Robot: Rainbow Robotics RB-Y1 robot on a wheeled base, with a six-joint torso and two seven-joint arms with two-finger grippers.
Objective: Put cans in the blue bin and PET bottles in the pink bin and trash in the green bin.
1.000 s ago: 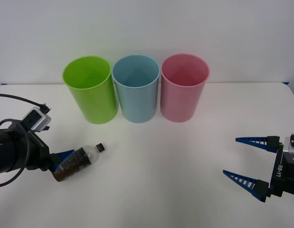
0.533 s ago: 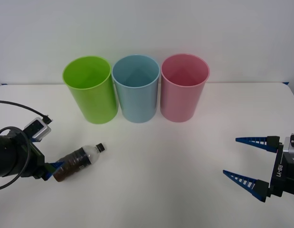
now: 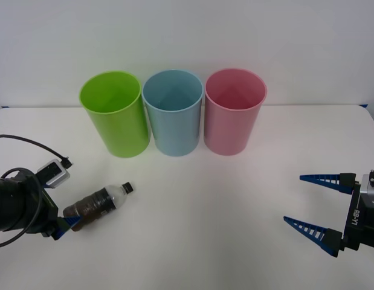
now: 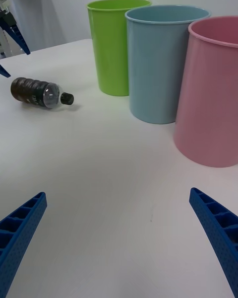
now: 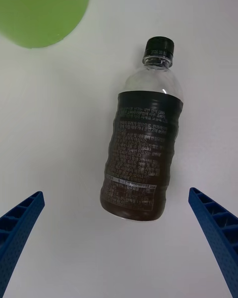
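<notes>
A small PET bottle [image 3: 101, 204] with a black cap and dark brown body lies on its side on the white table, its cap toward the bins. My left gripper [image 3: 67, 222] is open at the bottle's base, and the left wrist view has the bottle [image 5: 141, 154] lying just ahead of and between its fingertips [image 5: 22, 213]. The green bin [image 3: 114, 115], blue bin [image 3: 173, 115] and pink bin [image 3: 234, 115] stand upright in a row at the back. My right gripper [image 3: 293, 199] waits open at the near right, holding nothing.
The right wrist view has the pink bin [image 4: 210, 94] nearest, then the blue bin [image 4: 158, 69] and green bin [image 4: 116, 49], with the bottle [image 4: 37, 92] far across bare table. A black cable [image 3: 29, 144] loops over the left arm.
My left arm has come down a little by the bottle's base, fingers still open. The bottle lies at about the same spot. The right arm has not moved.
</notes>
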